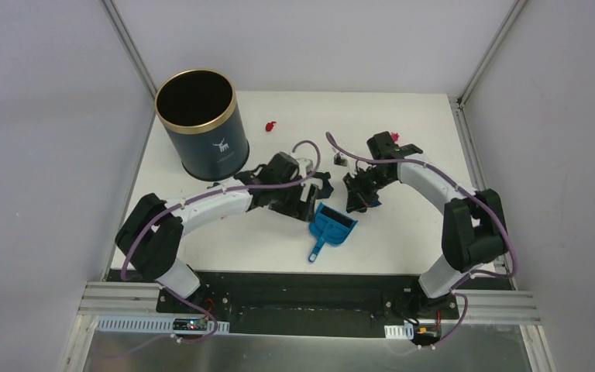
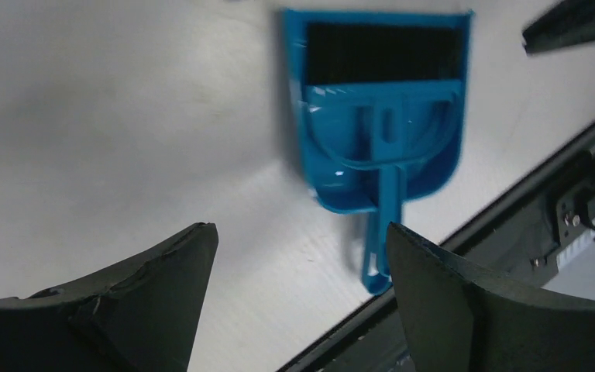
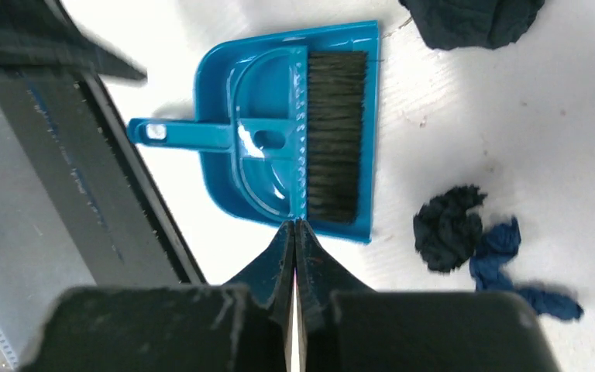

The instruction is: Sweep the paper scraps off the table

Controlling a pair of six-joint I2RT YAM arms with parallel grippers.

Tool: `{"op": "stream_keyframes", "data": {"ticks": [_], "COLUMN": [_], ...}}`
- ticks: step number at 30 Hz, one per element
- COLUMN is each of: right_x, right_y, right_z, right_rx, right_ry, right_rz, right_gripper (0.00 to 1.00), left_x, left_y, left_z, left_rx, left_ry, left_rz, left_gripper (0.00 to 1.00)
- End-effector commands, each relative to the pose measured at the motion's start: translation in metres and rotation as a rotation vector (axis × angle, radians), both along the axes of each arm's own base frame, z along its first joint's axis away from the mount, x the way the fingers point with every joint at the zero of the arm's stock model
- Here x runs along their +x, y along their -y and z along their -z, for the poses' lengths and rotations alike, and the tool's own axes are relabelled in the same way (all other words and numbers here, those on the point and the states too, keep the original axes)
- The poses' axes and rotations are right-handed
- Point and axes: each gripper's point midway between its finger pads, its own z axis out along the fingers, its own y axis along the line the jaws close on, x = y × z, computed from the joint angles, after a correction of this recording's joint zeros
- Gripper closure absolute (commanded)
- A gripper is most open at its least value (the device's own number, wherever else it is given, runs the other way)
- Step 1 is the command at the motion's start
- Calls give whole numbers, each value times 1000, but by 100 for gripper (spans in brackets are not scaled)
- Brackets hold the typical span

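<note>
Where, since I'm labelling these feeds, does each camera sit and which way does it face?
Top external: above and behind the bases, looking down on the table; both arms show.
Left wrist: on the left arm, looking down at the dustpan; left gripper open below.
Right wrist: on the right arm, facing dustpan and paper scraps; right gripper shut.
Shared: all three show the dustpan.

Brush (image 3: 333, 139) in dustpan (image 3: 341, 35) (near table (image 3: 511, 139) front), paper scraps (image 3: 449, 229) beside, bin (image 1: 209, 147) rear left.
</note>
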Motion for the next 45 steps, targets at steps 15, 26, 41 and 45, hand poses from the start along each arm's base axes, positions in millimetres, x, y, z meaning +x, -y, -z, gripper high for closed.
{"op": "stream_keyframes", "data": {"ticks": [15,26,41,45], "right_x": [-10,-7,-15,-19], "right_y": [22,-40,-53,-51], "right_z": [-50,-33,23,32], "right_rx": [238,124,-2,-13], "right_ry": [273,625,608,584], "right_rz": [-103,-635,-1010,-1106], "right_gripper": [59,58,57,56], "left_x": [-82,-98,-98,-98], "left_y": [54,-28,-82,-84], "left_z": [10,-14,-4,-4], "left_rx": [11,-102,-118,-121], "left_ry": [194,123,77,80], "left_rz": [152,-311,-558,-552], "left_gripper": [28,23,21,21]}}
